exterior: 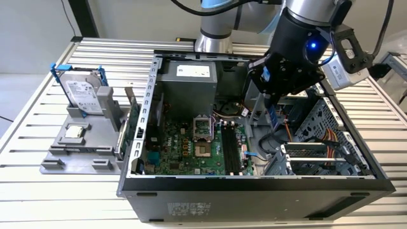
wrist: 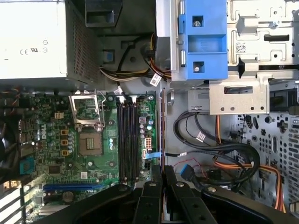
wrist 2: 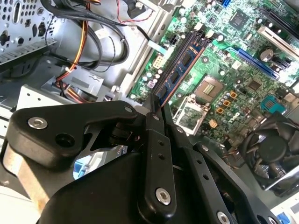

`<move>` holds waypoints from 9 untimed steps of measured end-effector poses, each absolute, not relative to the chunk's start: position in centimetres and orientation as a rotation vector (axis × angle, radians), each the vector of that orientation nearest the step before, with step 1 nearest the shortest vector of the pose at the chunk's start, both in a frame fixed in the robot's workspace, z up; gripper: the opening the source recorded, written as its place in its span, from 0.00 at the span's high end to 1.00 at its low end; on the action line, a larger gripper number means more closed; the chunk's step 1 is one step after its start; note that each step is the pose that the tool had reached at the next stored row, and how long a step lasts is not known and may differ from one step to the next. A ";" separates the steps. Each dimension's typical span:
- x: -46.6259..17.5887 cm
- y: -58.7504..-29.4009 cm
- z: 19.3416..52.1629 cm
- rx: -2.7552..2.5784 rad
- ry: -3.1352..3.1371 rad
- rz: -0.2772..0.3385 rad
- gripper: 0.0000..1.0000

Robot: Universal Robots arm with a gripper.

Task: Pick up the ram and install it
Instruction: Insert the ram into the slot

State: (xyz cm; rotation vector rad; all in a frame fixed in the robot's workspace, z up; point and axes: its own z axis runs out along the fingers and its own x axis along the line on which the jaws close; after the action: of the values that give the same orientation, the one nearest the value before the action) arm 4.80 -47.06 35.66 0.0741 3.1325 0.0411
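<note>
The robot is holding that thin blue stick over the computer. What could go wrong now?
1. The ram is pinched at one thin edge by the pincer, so it might tilt or slip.
2. It hangs beside the memory slots, not over them, so it could land off the slots and jam.
3. Loose cables lie close by and might snag the pincer.

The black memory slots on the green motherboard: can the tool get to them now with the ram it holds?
Probably yes. The tool is shut on the long blue ram stick above the open case, and the black memory slots lie uncovered, with no cables across them in the first wrist view.
</note>
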 end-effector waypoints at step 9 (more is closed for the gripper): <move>4.8 -47.1 35.1 0.059 3.133 0.040 1.00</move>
State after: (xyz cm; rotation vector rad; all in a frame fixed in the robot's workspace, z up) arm 4.80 -47.06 35.08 0.0587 3.1327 0.0405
